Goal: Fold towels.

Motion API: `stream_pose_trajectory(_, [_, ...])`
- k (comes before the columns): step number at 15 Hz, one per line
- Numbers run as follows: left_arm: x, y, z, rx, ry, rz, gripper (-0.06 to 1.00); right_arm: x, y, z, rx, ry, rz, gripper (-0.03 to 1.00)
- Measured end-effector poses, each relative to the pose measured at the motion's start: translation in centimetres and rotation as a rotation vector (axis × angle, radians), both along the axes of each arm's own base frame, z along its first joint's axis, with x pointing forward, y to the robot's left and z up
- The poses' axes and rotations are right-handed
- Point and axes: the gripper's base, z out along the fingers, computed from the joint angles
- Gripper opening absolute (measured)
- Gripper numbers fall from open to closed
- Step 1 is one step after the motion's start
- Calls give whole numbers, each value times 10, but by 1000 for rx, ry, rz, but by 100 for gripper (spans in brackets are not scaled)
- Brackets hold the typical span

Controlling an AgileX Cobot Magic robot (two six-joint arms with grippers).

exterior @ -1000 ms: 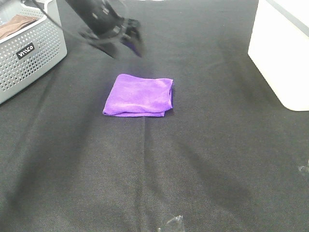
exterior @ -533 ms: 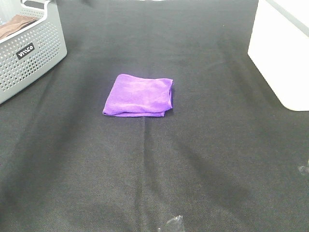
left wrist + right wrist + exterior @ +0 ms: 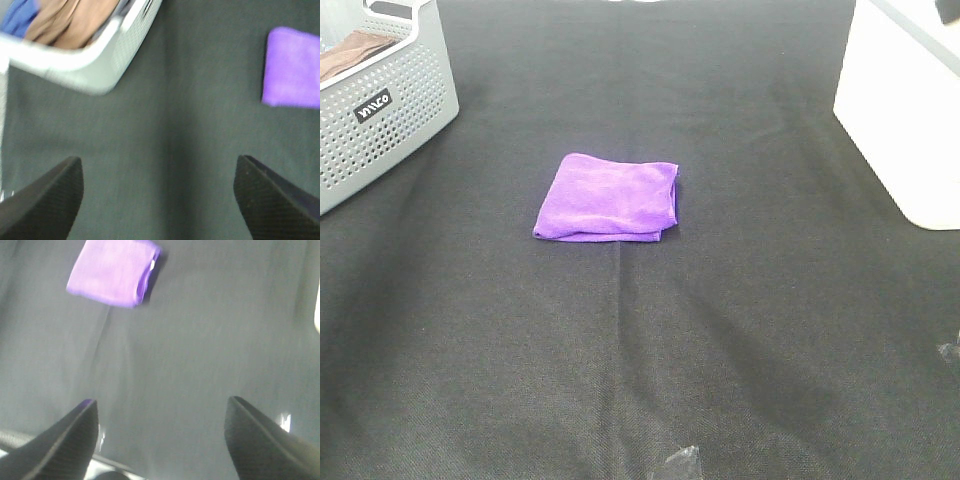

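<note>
A purple towel lies folded into a small square on the black cloth, left of the table's middle. It also shows in the left wrist view and in the right wrist view. Only a bit of the right arm shows in the exterior high view, at the top right corner. My left gripper is open and empty above the bare cloth, between the towel and the grey basket. My right gripper is open and empty above the bare cloth, well apart from the towel.
A grey perforated basket stands at the back left with brown cloth in it; the left wrist view also shows blue cloth there. A white box stands at the back right.
The left arm, blurred above the far side of the towel a second ago, has left the exterior view. The towel has not moved.
</note>
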Motion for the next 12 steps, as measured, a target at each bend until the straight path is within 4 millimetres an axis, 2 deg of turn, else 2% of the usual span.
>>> stream_pose_trajectory(1, [-31,-1,-3,6,-14,14,76,-18,-3,-5,-2,-3,0,68])
stream_pose_trajectory(2, [-48,-3,-6,11,-23,14,76,-28,-4,-8,-1,-4,0,68])
stream_pose_trajectory(4, [-108,-11,-19,49,-84,-8,76,-62,-9,-25,-2,-2,0,68])
stream_pose_trajectory(5, [-138,-16,-29,65,-124,-19,76,-80,-11,-38,-3,7,0,68])
stream_pose_trajectory(6, [-182,-23,-51,83,-198,-23,76,-114,-16,-64,-2,8,-1,68])
stream_pose_trajectory(9, [-228,-29,-85,109,-305,-13,76,-160,-23,-92,6,-86,-13,68])
stream_pose_trajectory(12, [-257,-33,-104,94,-430,25,76,-193,-33,-109,-28,-248,-43,68])
